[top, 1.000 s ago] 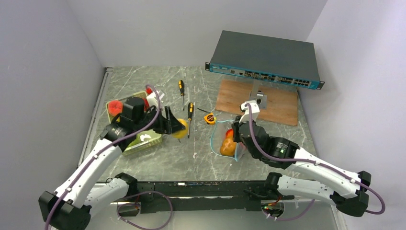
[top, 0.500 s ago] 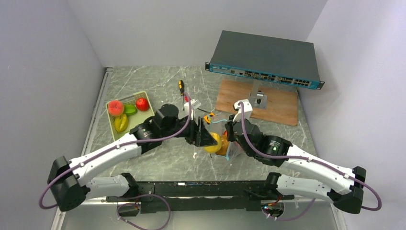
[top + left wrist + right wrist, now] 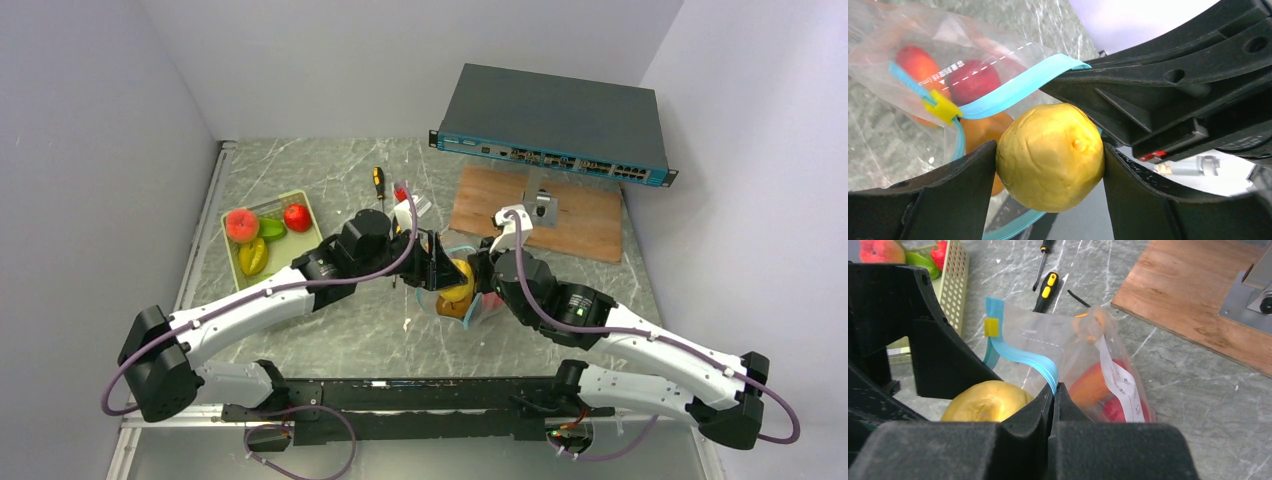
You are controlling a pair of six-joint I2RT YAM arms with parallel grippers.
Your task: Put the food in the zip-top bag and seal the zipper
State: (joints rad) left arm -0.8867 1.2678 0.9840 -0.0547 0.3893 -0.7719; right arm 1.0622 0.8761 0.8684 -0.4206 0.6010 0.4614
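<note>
1. your left gripper point(image 3: 443, 274) held a yellow fruit point(image 3: 1050, 157) between wide-spread jaws, right at the bag point(image 3: 1083, 347) mouth.
2. your right gripper point(image 3: 1053, 396) was pinched tight on the blue zipper point(image 3: 1023, 358) (other fruit point(image 3: 1092, 384) sat inside the bag).

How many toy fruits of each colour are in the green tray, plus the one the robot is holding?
Pinkish-red: 1, the peach
Red: 1, the red fruit
Green: 2, the green fruits
Yellow: 2, the starfruit in the tray and the held lemon
Total: 6
</note>
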